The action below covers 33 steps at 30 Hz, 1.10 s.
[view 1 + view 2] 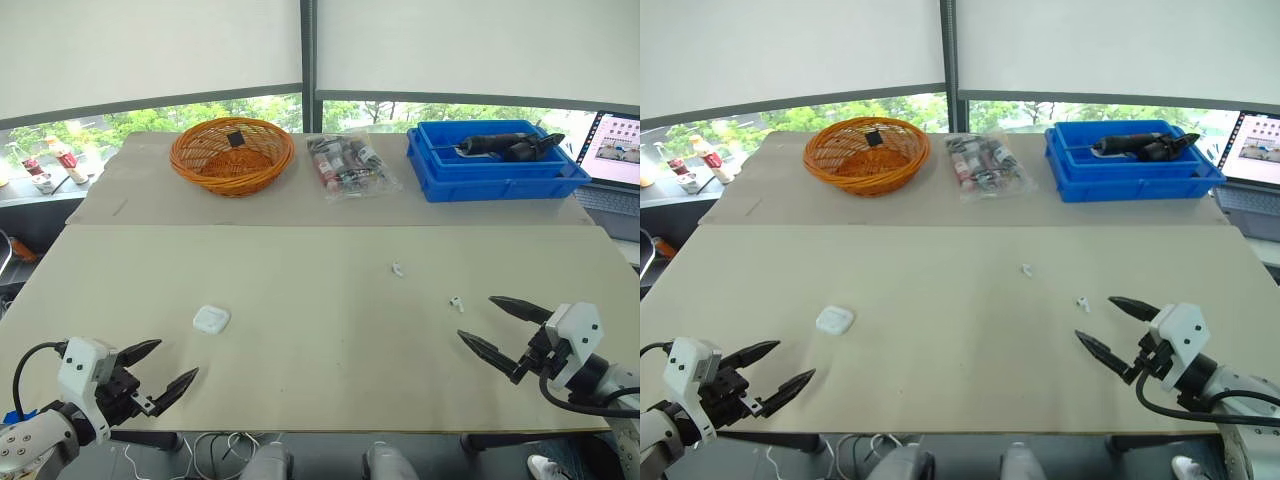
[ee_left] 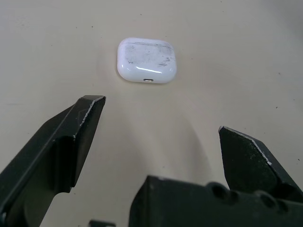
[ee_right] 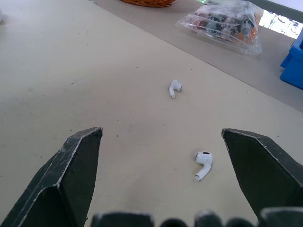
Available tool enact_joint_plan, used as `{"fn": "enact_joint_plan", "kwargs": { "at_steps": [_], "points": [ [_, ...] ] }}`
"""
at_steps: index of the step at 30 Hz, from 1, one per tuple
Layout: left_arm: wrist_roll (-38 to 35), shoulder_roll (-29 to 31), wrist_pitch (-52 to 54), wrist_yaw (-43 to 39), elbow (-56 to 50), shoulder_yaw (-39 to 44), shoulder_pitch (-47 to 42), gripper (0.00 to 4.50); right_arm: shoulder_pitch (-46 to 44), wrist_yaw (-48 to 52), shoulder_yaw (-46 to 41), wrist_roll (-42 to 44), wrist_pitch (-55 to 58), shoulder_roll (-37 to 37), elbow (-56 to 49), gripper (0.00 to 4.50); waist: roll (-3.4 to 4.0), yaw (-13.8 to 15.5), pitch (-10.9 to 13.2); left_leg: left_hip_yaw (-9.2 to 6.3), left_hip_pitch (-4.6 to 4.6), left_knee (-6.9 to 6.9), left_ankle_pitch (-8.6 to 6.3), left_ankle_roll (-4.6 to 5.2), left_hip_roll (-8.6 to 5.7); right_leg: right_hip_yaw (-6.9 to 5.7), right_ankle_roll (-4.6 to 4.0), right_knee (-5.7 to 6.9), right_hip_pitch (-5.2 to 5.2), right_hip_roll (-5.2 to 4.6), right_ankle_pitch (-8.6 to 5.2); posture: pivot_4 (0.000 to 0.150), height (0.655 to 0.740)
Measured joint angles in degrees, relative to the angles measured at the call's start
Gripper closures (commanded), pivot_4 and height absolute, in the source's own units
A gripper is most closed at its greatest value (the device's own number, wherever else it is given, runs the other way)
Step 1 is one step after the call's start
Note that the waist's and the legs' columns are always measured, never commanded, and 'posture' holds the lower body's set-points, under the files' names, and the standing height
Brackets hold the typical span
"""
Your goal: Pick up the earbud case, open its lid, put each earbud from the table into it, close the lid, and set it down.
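Observation:
The white earbud case (image 1: 211, 319) lies shut on the beige table, left of centre; the left wrist view shows the earbud case (image 2: 147, 60) a short way ahead of the fingers. My left gripper (image 1: 168, 370) hovers open near the front edge, just short of the case. Two white earbuds lie on the right half: one earbud (image 1: 398, 269) farther back, another earbud (image 1: 456, 302) closer to my right gripper (image 1: 494, 322), which is open with nothing in it. In the right wrist view the near earbud (image 3: 203, 164) lies between the fingers' lines and the far earbud (image 3: 174, 88) beyond.
At the back stand an orange wicker basket (image 1: 232, 155), a clear bag of small items (image 1: 347, 164) and a blue bin (image 1: 494, 165) holding a dark tool. A laptop (image 1: 617, 160) sits at the far right. The table's front edge runs just below both grippers.

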Motion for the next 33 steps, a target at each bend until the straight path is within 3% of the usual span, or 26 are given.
{"fn": "enact_joint_plan", "kwargs": {
  "at_steps": [21, 33],
  "points": [
    [0.39, -0.04, -3.21, -2.54, 2.03, 0.01, -0.23, 0.00, 0.29, -0.07, -1.96, -0.21, 0.56, 0.02, 1.43, 0.05, 0.00, 0.00, 0.00, 0.02, 0.00, 0.00, 0.00, 0.00, 0.00, 0.00, 0.00, 0.00, 0.00, 0.00, 0.00, 0.150, 0.7400],
    [-4.27, 0.77, -2.58, -6.95, 5.02, 3.84, -2.12, 0.00, 0.30, -0.21, -1.97, -0.34, 0.55, 0.11, 2.12, 0.05, 0.00, 0.03, 0.00, 0.02, 0.01, 0.00, 0.00, 0.00, 0.00, -0.01, 0.00, 0.01, 0.00, 0.00, 0.00, 0.150, 0.7400]
  ]
}}
